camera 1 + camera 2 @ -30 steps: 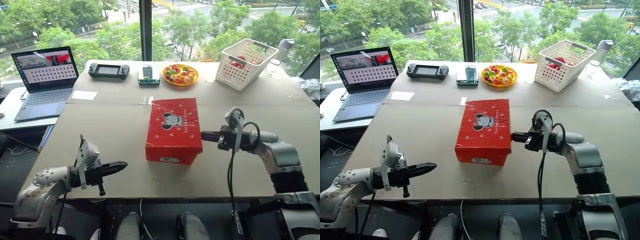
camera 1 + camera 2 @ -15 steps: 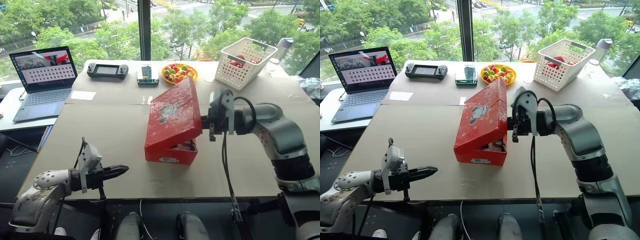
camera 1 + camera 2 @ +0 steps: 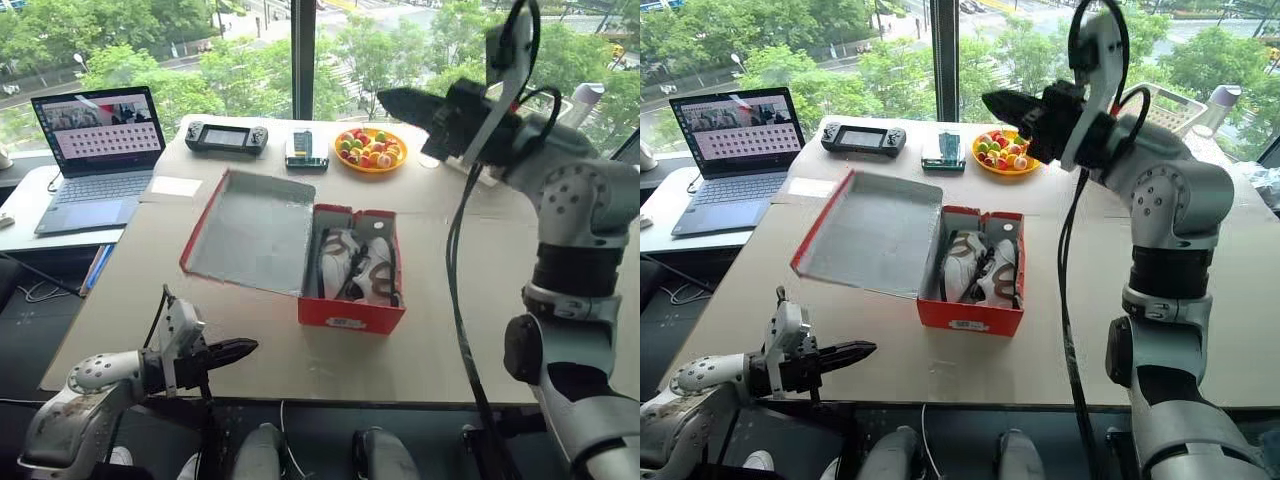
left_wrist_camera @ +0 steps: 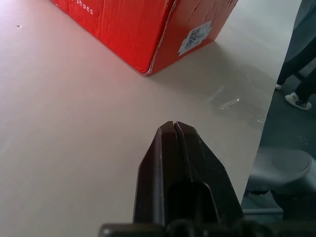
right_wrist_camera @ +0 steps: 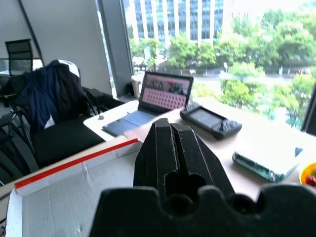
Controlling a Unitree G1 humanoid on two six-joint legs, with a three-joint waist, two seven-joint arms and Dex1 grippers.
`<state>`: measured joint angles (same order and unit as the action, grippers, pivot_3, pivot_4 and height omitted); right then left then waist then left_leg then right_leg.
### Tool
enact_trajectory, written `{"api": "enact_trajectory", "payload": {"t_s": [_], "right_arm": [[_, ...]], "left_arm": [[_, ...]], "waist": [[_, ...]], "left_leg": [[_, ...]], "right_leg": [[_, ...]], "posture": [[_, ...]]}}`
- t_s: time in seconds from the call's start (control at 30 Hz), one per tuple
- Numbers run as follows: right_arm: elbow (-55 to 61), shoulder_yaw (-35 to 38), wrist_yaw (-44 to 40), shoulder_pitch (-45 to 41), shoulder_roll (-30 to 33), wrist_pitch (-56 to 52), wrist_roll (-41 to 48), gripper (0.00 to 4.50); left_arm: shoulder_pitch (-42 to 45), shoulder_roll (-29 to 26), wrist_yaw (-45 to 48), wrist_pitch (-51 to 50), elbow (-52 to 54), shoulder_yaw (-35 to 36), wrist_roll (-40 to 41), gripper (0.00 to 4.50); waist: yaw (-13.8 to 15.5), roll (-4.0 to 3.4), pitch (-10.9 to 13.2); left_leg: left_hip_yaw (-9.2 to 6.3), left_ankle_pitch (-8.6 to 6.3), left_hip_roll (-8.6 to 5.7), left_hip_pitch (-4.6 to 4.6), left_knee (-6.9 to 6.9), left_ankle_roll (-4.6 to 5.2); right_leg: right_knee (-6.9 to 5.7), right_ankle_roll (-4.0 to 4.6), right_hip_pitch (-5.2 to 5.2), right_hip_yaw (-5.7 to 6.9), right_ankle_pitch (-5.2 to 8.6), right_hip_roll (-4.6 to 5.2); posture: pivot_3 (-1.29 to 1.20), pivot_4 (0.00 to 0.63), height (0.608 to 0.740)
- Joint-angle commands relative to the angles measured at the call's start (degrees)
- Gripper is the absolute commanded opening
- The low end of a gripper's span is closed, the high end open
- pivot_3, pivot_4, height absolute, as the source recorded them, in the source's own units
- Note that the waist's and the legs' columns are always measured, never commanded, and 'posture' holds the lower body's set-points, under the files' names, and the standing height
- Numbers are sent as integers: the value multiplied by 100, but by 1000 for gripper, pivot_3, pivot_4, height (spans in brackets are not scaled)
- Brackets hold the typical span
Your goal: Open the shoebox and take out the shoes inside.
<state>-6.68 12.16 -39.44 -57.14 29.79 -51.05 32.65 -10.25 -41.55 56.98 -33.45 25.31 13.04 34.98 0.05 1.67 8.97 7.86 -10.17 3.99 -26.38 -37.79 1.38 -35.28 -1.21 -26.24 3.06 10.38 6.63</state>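
Beyond the windows we see green trees, and before them a wide tan table [image 3: 250, 330]. At its centre sits the shoebox [image 3: 352, 310], its lid [image 3: 255, 232] thrown wide toward 9 o'clock with the pale inside facing up. We count 2 shoes [image 3: 352, 265] lying side by side in the box. Our right gripper [image 3: 392, 101] hangs high in the air at 12 o'clock of the box, fingers pressed together, holding nothing. Our left gripper [image 3: 240, 350] hovers at the table's near edge, at 7 o'clock of the box, fingers likewise pressed together and empty. At 10 o'clock stands a laptop [image 3: 95, 150], at 12 a fruit plate [image 3: 365, 150].
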Motion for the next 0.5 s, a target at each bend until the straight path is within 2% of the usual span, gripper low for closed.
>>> {"api": "enact_trajectory", "payload": {"t_s": [0.03,0.13,0.2,0.27,0.37,0.5], "right_arm": [[112,521,114,113,468,72,78,26],[289,269,28,496,724,203,-115,26],[572,-3,-34,699,818,218,-201,26],[1002,-359,-129,865,897,183,-263,26],[1495,-808,-316,952,1028,117,-319,26],[1888,-1424,-374,896,998,-136,-384,26]], "left_arm": [[-188,-344,75,-390,380,685,601,0],[122,-641,66,-584,312,961,876,0],[725,-822,20,-729,55,1049,1107,0],[1644,-1125,253,-851,-396,976,1310,0],[2859,-1468,776,-886,-1204,591,1287,0],[4117,-1592,1603,-311,-2469,-332,529,0]], "waist": [[-19,-11,8],[-47,-29,14],[-59,-29,14],[-70,-29,15],[-95,-34,20],[-116,-34,20]], "left_leg": [[0,6,0,-1,0,10],[0,25,7,5,1,42],[0,22,10,19,2,36],[-2,17,9,21,2,25],[1,26,5,20,-2,19],[1,32,-6,26,-2,46]], "right_leg": [[-2,-9,-3,-3,-4,-2],[-7,-18,-1,0,-4,-15],[-10,-3,8,0,13,-16],[-14,-32,6,-3,35,-17],[-26,-35,3,-9,34,-19],[-32,-64,7,-28,20,-18]], "posture": [[0,150,738],[0,150,738],[0,150,738],[0,150,738],[0,150,738],[0,150,738]]}}
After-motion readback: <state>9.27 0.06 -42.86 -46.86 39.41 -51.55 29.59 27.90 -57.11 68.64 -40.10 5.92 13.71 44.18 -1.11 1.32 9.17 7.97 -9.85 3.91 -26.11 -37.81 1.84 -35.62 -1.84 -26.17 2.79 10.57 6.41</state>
